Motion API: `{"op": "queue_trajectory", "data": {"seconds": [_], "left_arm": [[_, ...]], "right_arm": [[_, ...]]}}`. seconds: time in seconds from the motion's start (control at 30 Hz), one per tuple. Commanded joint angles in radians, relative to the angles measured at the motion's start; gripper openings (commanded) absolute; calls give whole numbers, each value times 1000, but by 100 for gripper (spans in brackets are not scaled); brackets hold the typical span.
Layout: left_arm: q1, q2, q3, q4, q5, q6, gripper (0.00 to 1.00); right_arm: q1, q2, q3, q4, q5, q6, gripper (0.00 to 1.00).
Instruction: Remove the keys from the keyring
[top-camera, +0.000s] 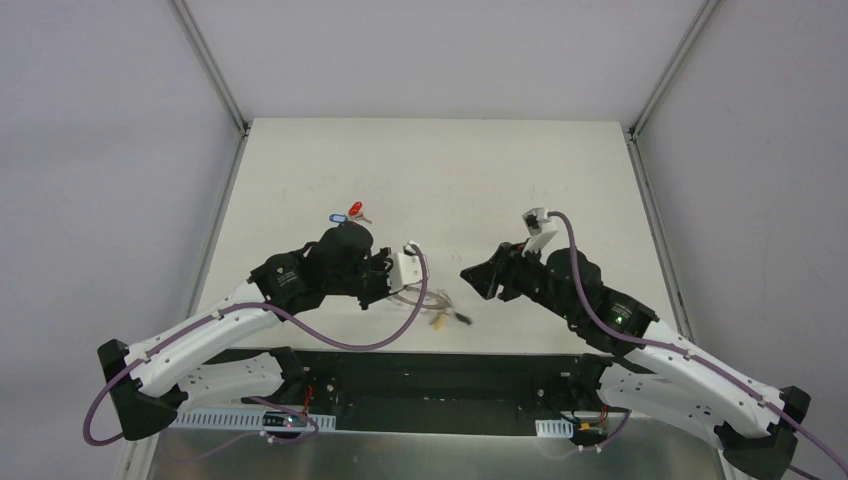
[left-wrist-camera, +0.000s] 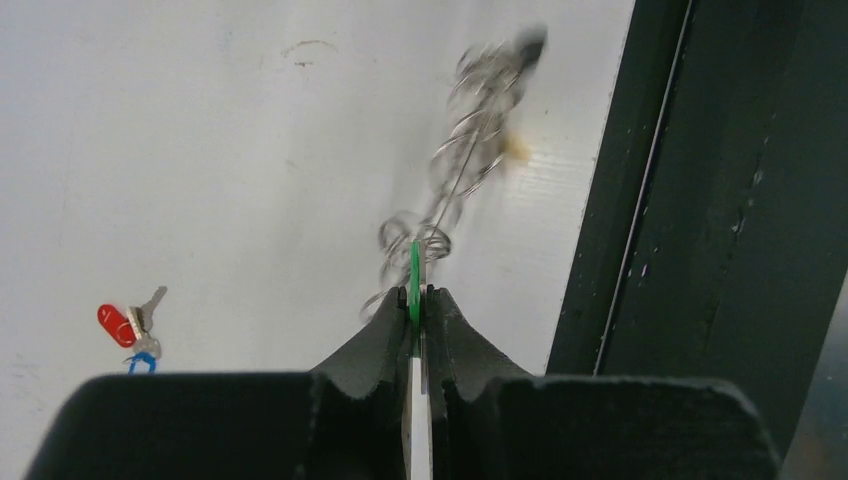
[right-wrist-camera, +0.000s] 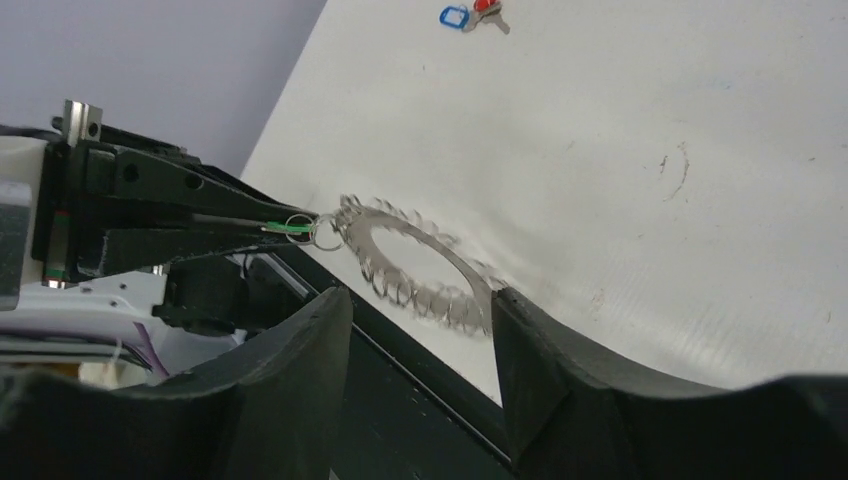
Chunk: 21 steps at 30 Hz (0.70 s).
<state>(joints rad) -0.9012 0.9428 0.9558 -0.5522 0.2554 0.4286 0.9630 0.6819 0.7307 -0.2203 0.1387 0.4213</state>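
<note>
The keyring (right-wrist-camera: 400, 290) extends from the tip of the left pincer (left-wrist-camera: 415, 297), which is clamped on a green key (left-wrist-camera: 414, 268) linked to it. The right pincer (right-wrist-camera: 415, 305) gapes wide just beside the ring, holding nothing. A red key (left-wrist-camera: 117, 325) and a blue key (left-wrist-camera: 140, 362) lie on the counter (top-camera: 500, 170), well apart from both pincers.

White table (top-camera: 520, 170) fills frame centre; pale grey walls (top-camera: 90, 140) left, right, top (evenly lit). Metal struts (top-camera: 208, 62) at upper corners.
</note>
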Motion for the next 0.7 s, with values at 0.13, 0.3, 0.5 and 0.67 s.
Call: {"op": "queue_trajectory", "data": {"seconds": [0.13, 0.3, 0.5, 0.67], "left_arm": [[-57, -20, 36, -35, -27, 172, 0], [-62, -108, -31, -3, 51, 241, 0], [-63, -192, -123, 75, 86, 269, 0], [-63, -204, -148, 95, 115, 280, 0]], "right_arm": [[1, 86, -66, 226, -303, -155, 49], [6, 148, -118, 382, -418, -175, 46], [67, 255, -118, 457, -407, -212, 41], [97, 253, -145, 542, -391, -250, 41]]}}
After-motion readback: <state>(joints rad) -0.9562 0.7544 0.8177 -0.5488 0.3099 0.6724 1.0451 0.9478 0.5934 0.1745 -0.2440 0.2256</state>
